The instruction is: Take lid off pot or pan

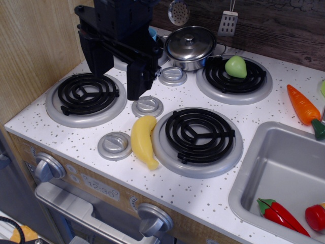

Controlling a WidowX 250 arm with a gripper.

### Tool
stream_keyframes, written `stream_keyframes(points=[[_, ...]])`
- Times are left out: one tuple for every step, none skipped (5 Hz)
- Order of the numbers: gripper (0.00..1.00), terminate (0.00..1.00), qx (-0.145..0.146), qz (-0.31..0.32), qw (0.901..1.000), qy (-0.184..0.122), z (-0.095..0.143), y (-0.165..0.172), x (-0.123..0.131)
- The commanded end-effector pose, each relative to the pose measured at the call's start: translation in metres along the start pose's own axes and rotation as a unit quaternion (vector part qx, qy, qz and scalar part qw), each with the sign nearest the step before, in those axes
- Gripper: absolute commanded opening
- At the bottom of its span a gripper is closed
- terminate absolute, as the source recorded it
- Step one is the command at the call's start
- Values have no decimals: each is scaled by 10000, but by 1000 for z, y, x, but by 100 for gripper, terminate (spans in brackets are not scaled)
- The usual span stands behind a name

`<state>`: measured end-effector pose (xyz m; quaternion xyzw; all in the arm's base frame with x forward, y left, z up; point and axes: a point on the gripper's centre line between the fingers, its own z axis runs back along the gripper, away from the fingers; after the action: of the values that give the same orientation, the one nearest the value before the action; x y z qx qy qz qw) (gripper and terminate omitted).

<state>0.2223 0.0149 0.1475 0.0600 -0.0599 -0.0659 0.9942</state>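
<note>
The shiny domed steel lid [190, 42] with its small round knob sits on the small steel pot [189, 62], which stands at the back of the stovetop between the two rear burners. A thin wire handle shows on the pot's right side. My black gripper [118, 84] hangs over the back left of the stove, to the left of the pot and apart from it. Its two fingers [137, 81] stand wide apart with nothing between them. It leaves the pot's left handle in view.
A yellow banana [143, 140] lies between the front burners. A green fruit [235, 66] sits on the back right burner. Flat grey discs [148, 106] dot the stovetop. A carrot [303, 104] lies right; the sink [254, 168] holds a red pepper [281, 215]. A wooden wall stands left.
</note>
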Motion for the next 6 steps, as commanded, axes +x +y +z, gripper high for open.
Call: stream_keyframes(points=[[100, 0, 0, 0, 10000, 0, 0, 0, 0], [100, 0, 629, 47, 9970, -448, 2, 19, 31], [100, 0, 499, -71, 9950, -858, -12, 33, 63], [100, 0, 449, -114, 9882, -1460, -37, 48, 103], [100, 0, 483, -187, 9784, -2003, -57, 55, 134], [100, 0, 447, -275, 9731, -2242, -59, 60, 157]])
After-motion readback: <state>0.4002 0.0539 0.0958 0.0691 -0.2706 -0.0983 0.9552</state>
